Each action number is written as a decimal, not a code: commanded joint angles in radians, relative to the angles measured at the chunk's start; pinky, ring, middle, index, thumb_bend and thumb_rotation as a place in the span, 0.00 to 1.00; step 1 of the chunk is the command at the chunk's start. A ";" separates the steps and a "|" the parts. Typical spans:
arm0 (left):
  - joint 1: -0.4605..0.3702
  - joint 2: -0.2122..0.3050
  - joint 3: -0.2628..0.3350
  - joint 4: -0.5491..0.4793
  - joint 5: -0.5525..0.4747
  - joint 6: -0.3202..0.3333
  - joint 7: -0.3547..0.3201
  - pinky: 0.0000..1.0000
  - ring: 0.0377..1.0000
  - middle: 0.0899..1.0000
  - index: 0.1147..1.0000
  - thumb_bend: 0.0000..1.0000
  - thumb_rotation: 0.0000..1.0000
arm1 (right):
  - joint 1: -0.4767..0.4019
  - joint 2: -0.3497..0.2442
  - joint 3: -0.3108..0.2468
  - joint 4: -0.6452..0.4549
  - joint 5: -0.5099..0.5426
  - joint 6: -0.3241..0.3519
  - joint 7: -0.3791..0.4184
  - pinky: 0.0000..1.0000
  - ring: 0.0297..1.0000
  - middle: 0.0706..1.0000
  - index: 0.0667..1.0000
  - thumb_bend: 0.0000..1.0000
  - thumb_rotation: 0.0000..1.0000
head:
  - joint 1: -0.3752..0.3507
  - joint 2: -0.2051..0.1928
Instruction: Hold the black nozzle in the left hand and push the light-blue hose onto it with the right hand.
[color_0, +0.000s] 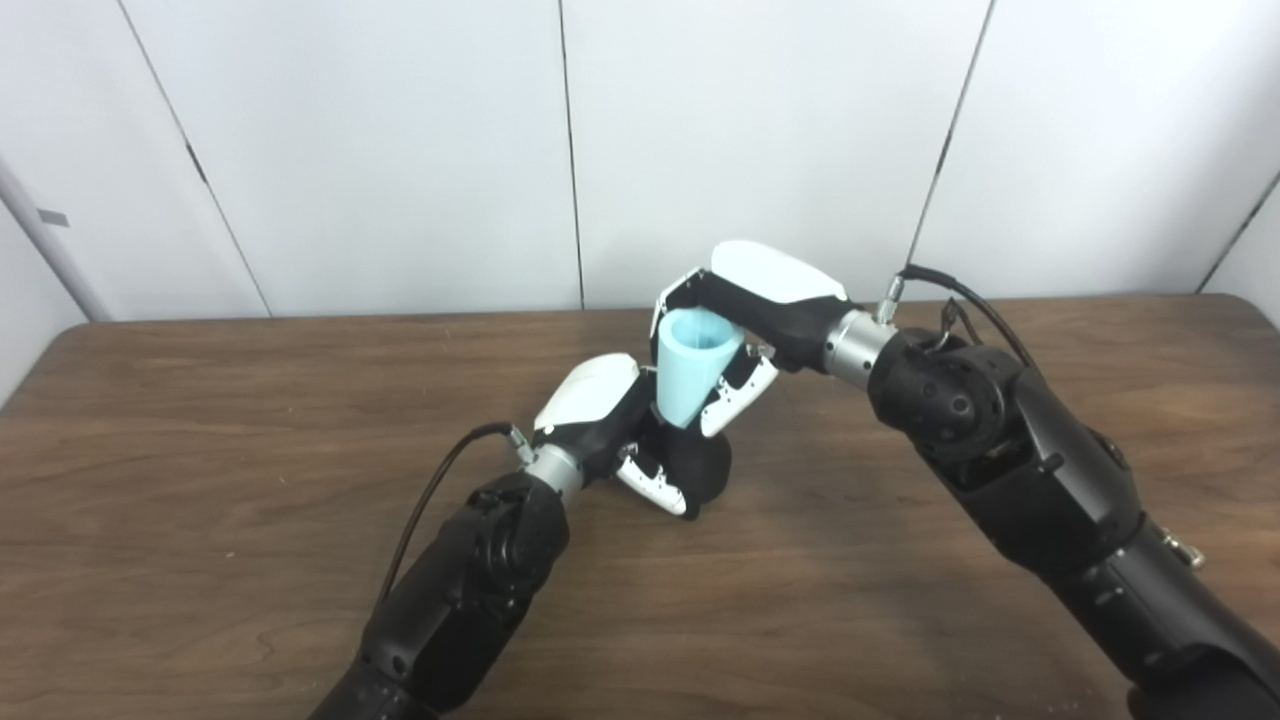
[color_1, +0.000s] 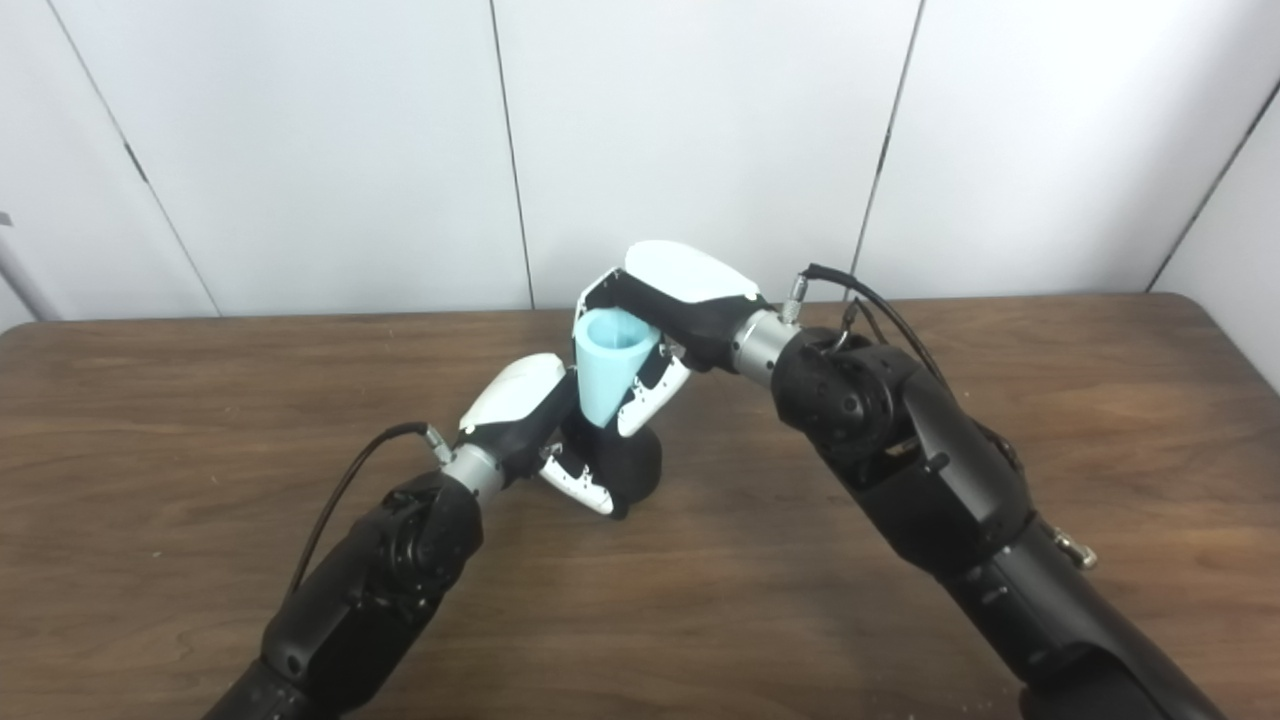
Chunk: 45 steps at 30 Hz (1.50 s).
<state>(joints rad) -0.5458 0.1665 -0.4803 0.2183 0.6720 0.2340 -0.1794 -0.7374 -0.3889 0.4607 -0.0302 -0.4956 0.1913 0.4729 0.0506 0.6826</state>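
The black nozzle (color_0: 703, 466) stands on the wooden table (color_0: 200, 480) at the middle, and my left hand (color_0: 610, 430) is shut around it from the left. The light-blue hose (color_0: 692, 366), a short tapered tube with its wide open end up, sits with its narrow end down on the nozzle's top. My right hand (color_0: 745, 320) is shut on the hose from the right. In the right eye view the hose (color_1: 610, 365) rests above the nozzle (color_1: 630, 468). The joint between them is hidden by the fingers.
A white panelled wall (color_0: 400, 150) runs along the table's far edge. A black cable (color_0: 440, 480) loops from my left wrist and another cable (color_0: 960, 295) from my right wrist. Bare wood lies on both sides of the hands.
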 joint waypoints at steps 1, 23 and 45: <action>0.039 0.026 -0.015 0.058 0.000 0.058 -0.080 0.51 0.47 0.46 0.40 0.52 0.00 | 0.042 -0.019 0.046 0.023 0.003 -0.007 0.094 0.35 0.44 0.45 0.44 0.50 0.00 | 0.002 0.002; 0.042 0.012 -0.005 0.084 -0.005 0.047 -0.063 0.49 0.46 0.44 0.41 0.53 0.00 | 0.037 0.015 -0.098 -0.121 -0.073 0.027 -0.049 0.75 0.94 0.99 0.98 0.99 0.26 | -0.003 -0.013; 0.039 0.001 -0.010 0.103 -0.007 0.049 -0.059 0.47 0.48 0.46 0.40 0.52 0.00 | 0.052 -0.065 -0.206 -0.219 0.136 -0.058 0.085 0.96 1.00 1.00 1.00 1.00 0.45 | 0.004 -0.013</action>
<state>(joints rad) -0.5550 0.1466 -0.4718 0.2510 0.6664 0.2262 -0.1652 -0.6535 -0.4367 0.2751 -0.2232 -0.3878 0.1764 0.5547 0.0537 0.6688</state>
